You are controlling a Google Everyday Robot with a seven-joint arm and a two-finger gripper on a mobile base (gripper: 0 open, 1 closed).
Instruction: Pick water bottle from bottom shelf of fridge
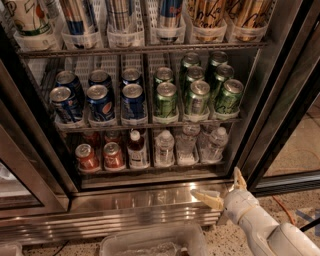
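The gripper [216,183] hangs before the fridge's [150,206] steel base, its fingers [207,199] spread wide and empty. The water bottle [215,144] stands above them on the bottom shelf [150,169].

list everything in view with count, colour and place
fridge: one, dark frame, steel base, fills the view
tall drinks: several, mixed colours, top rack, cropped
blue cans: six, middle rack left
green cans: about eight, middle rack right
red cans: two in front, more behind, bottom shelf left
dark-liquid bottle: one, white cap, bottom shelf centre
water bottles: at least three, clear, bottom shelf right
plastic bin: one, clear, floor in front
gripper: one, white, open, outside fridge, lower right
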